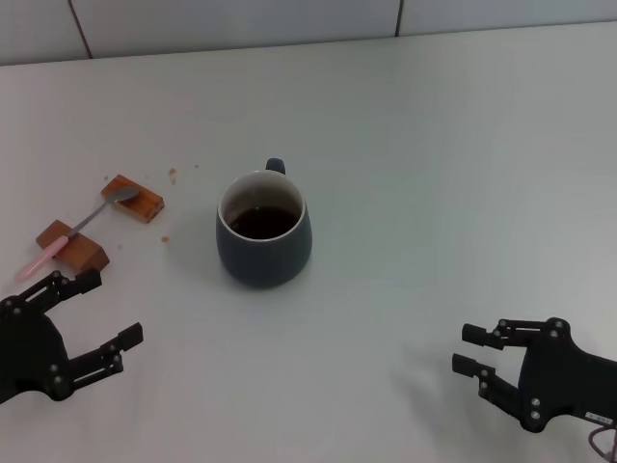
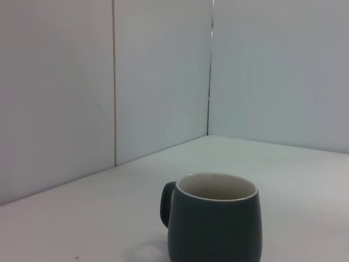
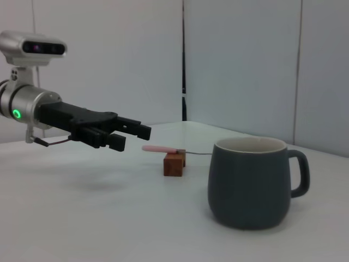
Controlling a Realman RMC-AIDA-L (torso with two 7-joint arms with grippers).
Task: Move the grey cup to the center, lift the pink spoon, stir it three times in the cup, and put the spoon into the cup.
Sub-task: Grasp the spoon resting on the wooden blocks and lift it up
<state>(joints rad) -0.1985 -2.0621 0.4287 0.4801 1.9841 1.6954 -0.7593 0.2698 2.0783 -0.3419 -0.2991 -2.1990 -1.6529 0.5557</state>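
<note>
The grey cup (image 1: 263, 231) stands upright on the white table with dark liquid inside, its handle pointing to the far side; it also shows in the left wrist view (image 2: 214, 218) and the right wrist view (image 3: 251, 183). The pink spoon (image 1: 75, 231) lies across two brown wooden blocks (image 1: 71, 246) at the left, its bowl on the far block. My left gripper (image 1: 92, 313) is open, hovering just in front of the near block, empty; it also appears in the right wrist view (image 3: 128, 134). My right gripper (image 1: 472, 349) is nearly closed and empty at the near right.
A second wooden block (image 1: 133, 197) sits under the spoon's bowl. A few crumbs (image 1: 173, 175) lie between the blocks and the cup. White wall panels (image 1: 241, 19) border the table's far edge.
</note>
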